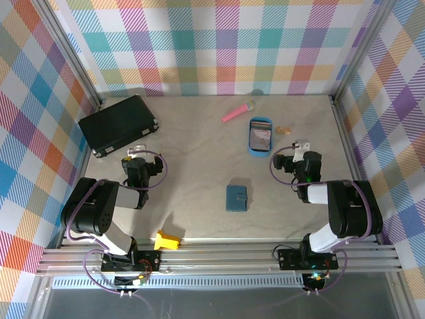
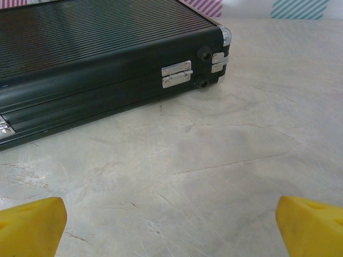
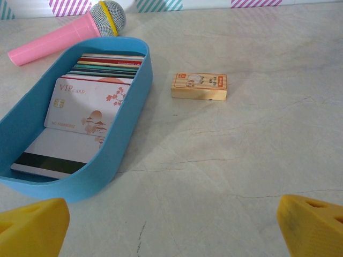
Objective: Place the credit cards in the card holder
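On my far left, just ahead of my left gripper (image 1: 136, 151) (image 2: 171, 230) and stretching off to its left, a closed black case (image 1: 118, 124) (image 2: 96, 53) lies flat on the table (image 1: 199, 159), its metal hinges facing my fingers. That gripper is spread wide with nothing between its yellow fingertips (image 2: 29, 225), which hang over bare tabletop. Behind it and a little to its right, close to my left base, a small yellow piece (image 1: 167, 240) sits at the table's near edge. The card holder (image 1: 236, 197) lies closed and flat, well apart from both grippers: off to the right of the left one, and to the left of and behind the right one. Ahead and to the left of my right gripper (image 1: 302, 146) (image 3: 171, 230) stands a blue tray (image 1: 250, 137) (image 3: 123, 134) with the credit cards (image 1: 260, 136) (image 3: 86, 107) stacked in it, a white VIP card with red blossoms on top. Beyond the tray's far left end lies a pink toy microphone (image 1: 238, 111) (image 3: 59, 37). A small wooden block (image 1: 284, 129) (image 3: 199, 87) lies straight ahead of that gripper, just to the right of the tray. The right gripper too is spread fully apart, holding nothing.
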Robot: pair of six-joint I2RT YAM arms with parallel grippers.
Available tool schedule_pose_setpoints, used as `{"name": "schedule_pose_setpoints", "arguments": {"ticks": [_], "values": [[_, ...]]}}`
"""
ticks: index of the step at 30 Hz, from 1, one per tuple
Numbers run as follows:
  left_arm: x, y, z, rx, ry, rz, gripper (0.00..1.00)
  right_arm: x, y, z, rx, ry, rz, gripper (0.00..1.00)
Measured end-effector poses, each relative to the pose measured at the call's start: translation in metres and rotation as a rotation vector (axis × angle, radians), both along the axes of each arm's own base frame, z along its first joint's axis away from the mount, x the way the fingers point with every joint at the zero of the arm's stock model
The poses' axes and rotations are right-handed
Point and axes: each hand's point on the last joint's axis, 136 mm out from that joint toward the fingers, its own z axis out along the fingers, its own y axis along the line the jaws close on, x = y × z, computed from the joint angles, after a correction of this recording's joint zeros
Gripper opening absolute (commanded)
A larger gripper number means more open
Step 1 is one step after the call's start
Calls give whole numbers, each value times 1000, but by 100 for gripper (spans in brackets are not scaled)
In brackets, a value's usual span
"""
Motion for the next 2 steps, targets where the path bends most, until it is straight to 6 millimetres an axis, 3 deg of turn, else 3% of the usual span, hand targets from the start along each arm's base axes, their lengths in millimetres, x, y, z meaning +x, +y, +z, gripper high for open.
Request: {"name": "schedule_pose_setpoints", "arguments": {"ticks": [2], "values": [[0, 0, 0, 0, 0, 0, 100, 0, 0, 0, -1, 2, 0, 99]]}}
